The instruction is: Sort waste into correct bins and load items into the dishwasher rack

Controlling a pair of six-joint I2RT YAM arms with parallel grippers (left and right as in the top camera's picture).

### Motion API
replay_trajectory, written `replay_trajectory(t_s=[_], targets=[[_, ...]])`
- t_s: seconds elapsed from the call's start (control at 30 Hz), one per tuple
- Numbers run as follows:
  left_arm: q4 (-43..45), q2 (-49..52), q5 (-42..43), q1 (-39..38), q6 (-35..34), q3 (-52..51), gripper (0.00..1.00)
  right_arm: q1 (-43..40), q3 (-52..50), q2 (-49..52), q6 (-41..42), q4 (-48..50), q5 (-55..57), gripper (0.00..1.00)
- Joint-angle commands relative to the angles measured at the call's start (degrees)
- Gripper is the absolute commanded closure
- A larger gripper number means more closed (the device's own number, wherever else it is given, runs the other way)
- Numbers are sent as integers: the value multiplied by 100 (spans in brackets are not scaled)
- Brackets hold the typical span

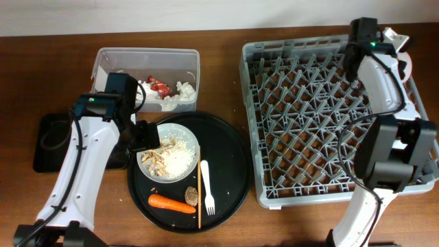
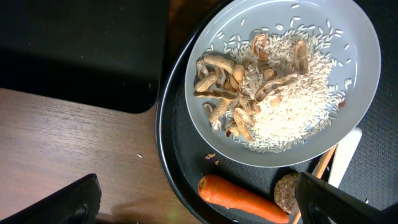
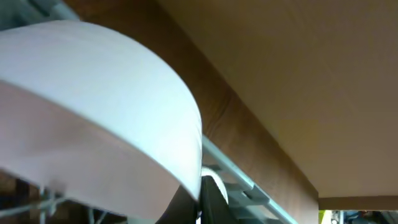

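Table [image 1: 226, 38]: brown wood grain.
Round tray [image 1: 233, 158]: black, large, on the table's near side.
Chopstick [image 1: 199, 195]: wooden, lying flat on the round tray.

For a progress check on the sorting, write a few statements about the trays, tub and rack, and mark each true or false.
1. The carrot lies on the round black tray, beside the white plate. True.
2. The white fork already stands in the dishwasher rack. False: it lies on the round black tray, to the right of the plate.
3. The clear tub holds crumpled tissues and a red wrapper. True.
4. The white plate is empty. False: it holds rice and peanut shells.
5. The left gripper is shut on the carrot. False: it is open above the plate's edge and holds nothing.
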Motion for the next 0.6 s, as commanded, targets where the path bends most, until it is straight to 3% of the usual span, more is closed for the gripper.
replay_trajectory(t_s=[0.0,0.27,0.37,0.57], targets=[[-4,-66,-39,28,-57,-13,1,96,-7,44,31,-219,-295,96],[50,-66,-37,28,-57,-13,1,140,-4,42,28,-1318,-2131,96],[61,-66,-24,28,-55,-13,1,142,-4,42,26,-1672,-2479,83],[55,-66,-22,28,-55,-13,1,140,-4,-358,24,-2284,-3128,83]])
